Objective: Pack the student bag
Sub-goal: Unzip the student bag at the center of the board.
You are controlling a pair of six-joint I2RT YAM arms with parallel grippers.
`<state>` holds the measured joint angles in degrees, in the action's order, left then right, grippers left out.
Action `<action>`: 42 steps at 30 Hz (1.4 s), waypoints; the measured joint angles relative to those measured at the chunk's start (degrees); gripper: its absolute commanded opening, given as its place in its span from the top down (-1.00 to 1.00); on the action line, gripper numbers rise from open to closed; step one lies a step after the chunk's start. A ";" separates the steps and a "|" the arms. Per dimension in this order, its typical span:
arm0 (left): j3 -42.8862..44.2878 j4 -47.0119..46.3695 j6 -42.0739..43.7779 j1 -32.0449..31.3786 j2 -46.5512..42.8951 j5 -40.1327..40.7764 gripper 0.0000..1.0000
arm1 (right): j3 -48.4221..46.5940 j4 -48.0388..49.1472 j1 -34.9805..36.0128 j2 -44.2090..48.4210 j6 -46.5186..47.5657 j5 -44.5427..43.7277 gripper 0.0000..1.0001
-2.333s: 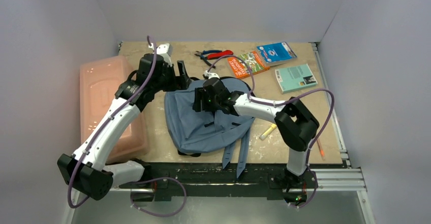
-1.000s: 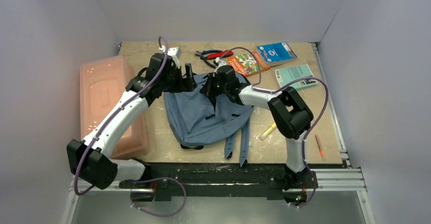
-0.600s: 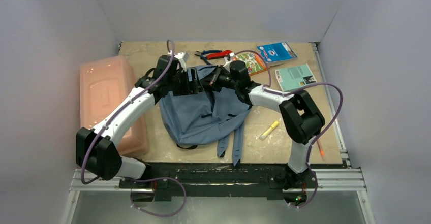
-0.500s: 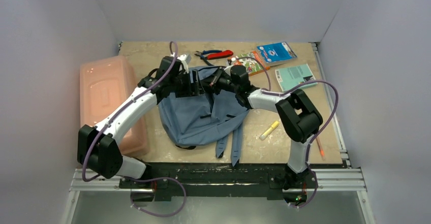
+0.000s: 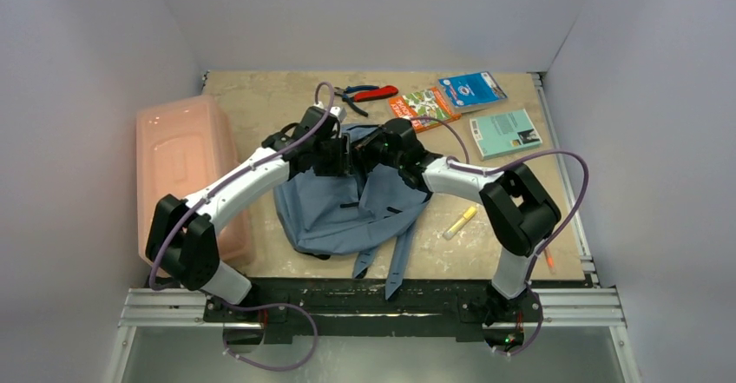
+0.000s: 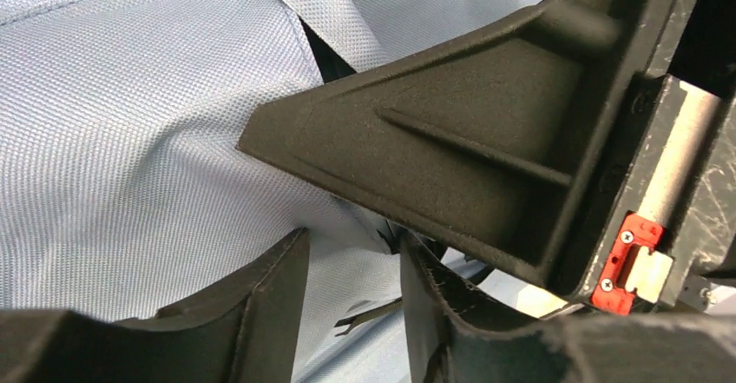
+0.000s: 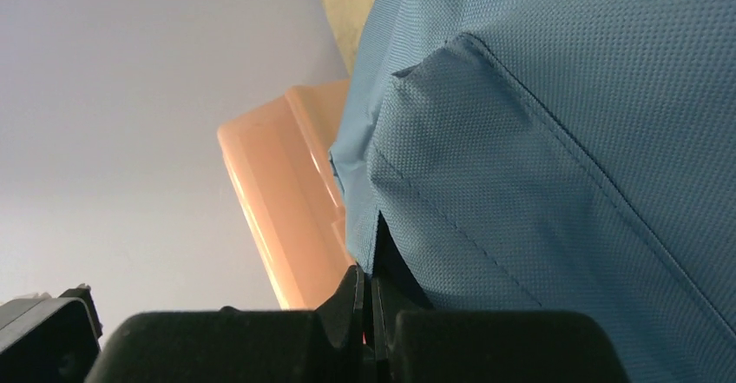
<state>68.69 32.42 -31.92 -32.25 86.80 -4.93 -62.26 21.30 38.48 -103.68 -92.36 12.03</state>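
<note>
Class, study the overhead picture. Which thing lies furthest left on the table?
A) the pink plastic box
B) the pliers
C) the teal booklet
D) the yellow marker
A: the pink plastic box sits along the left edge of the table, to the left of the backpack.

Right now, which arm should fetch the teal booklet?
Right, probably: the teal booklet lies on its side of the table. But the right fingers are shut on the edge of the student bag, so the left fingers, open over the fabric, should grip first.
</note>
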 measured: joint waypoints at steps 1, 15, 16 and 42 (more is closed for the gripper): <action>0.00 0.07 -0.02 -0.26 0.09 0.72 0.18 | -0.28 -1.27 0.28 0.31 -0.26 -0.94 1.00; 2.71 3.08 -0.04 -2.75 4.26 7.54 0.19 | -3.48 -11.91 1.73 0.50 -4.63 -11.15 1.00; 2.91 3.10 -0.04 -2.93 4.52 7.63 0.42 | -3.48 -12.20 1.77 0.52 -4.85 -11.47 1.00; 5.97 8.76 1.05 -3.50 3.58 8.28 1.00 | 8.09 -33.92 -5.42 33.22 49.83 -21.84 -0.67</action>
<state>74.65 41.19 -30.87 -35.75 90.39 3.36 -54.17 -12.62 33.06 -70.46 -42.52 -9.80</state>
